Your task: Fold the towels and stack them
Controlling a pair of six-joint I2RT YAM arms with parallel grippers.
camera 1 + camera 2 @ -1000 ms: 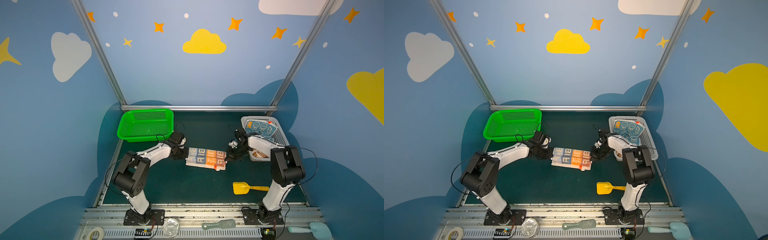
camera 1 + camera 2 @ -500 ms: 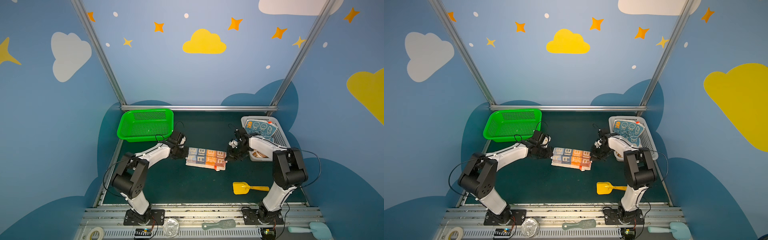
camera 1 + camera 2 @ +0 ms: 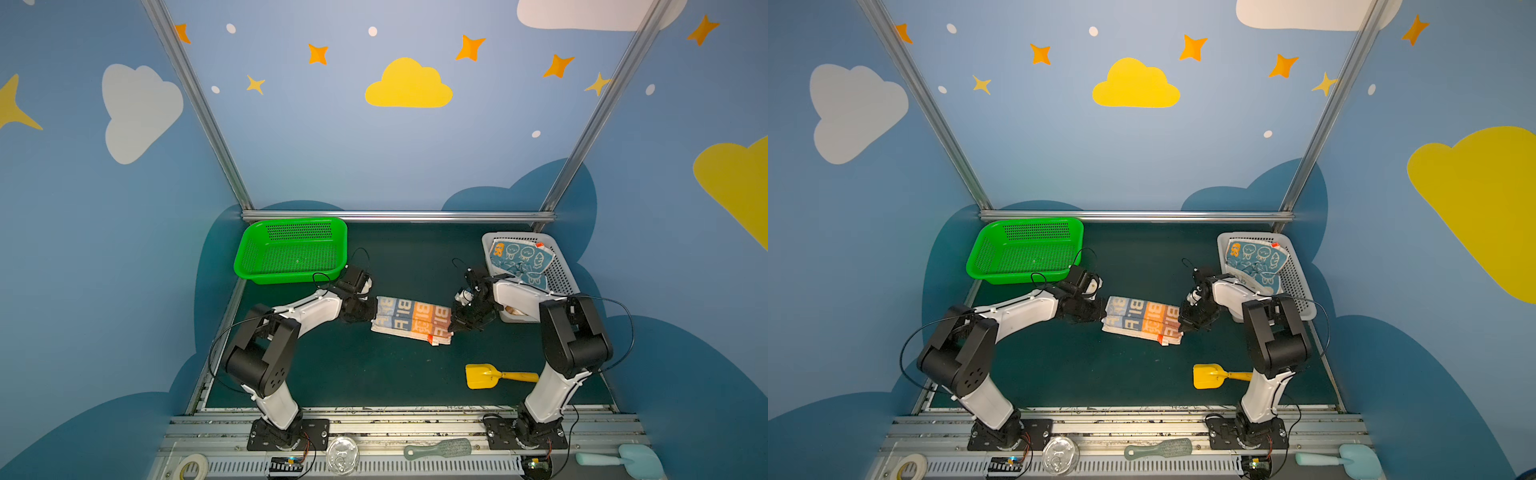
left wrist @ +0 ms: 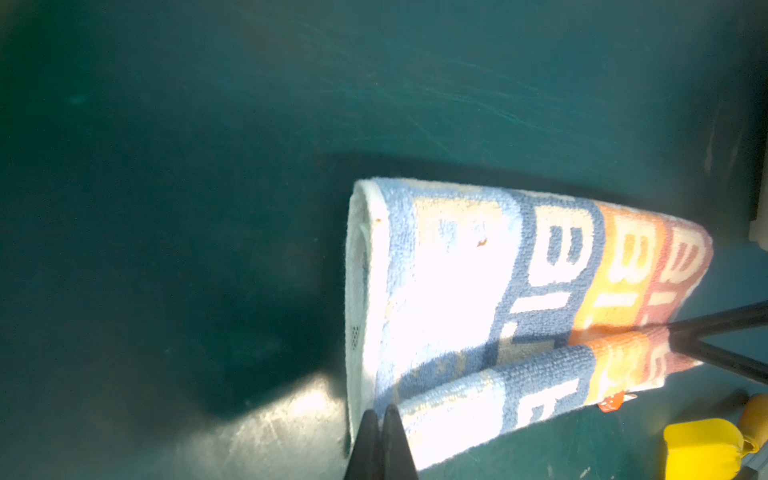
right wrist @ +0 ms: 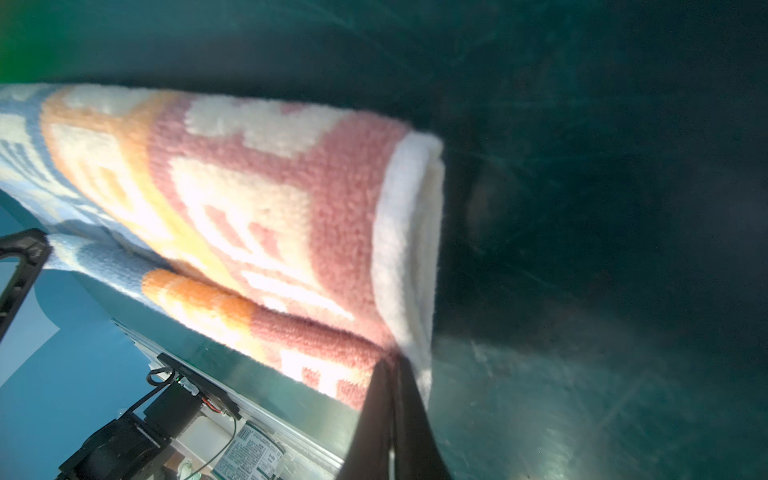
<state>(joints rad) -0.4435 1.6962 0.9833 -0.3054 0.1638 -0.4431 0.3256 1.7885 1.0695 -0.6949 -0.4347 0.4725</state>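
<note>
On the dark green surface [image 3: 332,374], in both top views, a lettered towel [image 3: 411,320] [image 3: 1142,320] lies folded into a long strip between the two arms, with blue blocks at its left end and orange and pink blocks at its right. The left end effector [image 3: 375,313] [image 3: 1103,312] meets the blue end and the right end effector [image 3: 451,328] [image 3: 1180,326] meets the pink end. A green basket [image 3: 245,259] [image 3: 976,266] stands behind the left arm. A white basket [image 3: 562,274] [image 3: 1296,286] behind the right arm holds a blue towel [image 3: 521,259] [image 3: 1256,259] printed with cartoon figures. A yellow scoop [image 3: 482,376] [image 3: 1208,376] lies nearer the front, apart from the strip.

In the left wrist view, the left end effector [image 4: 380,419] has its two dark fingers [image 4: 365,440] pressed almost together, clenched on the corner of the lettered towel [image 4: 498,291] at the blue end. The cloth's fold stands up in a loop along that end. A small red tag [image 4: 611,401] sticks out of the edge near the yellow scoop [image 4: 702,449].

In the right wrist view, the right end effector [image 5: 392,365] is likewise clamped tight, pinching the pink and cream corner of the lettered towel [image 5: 270,208], whose doubled layers rest on the surface [image 5: 582,249].
</note>
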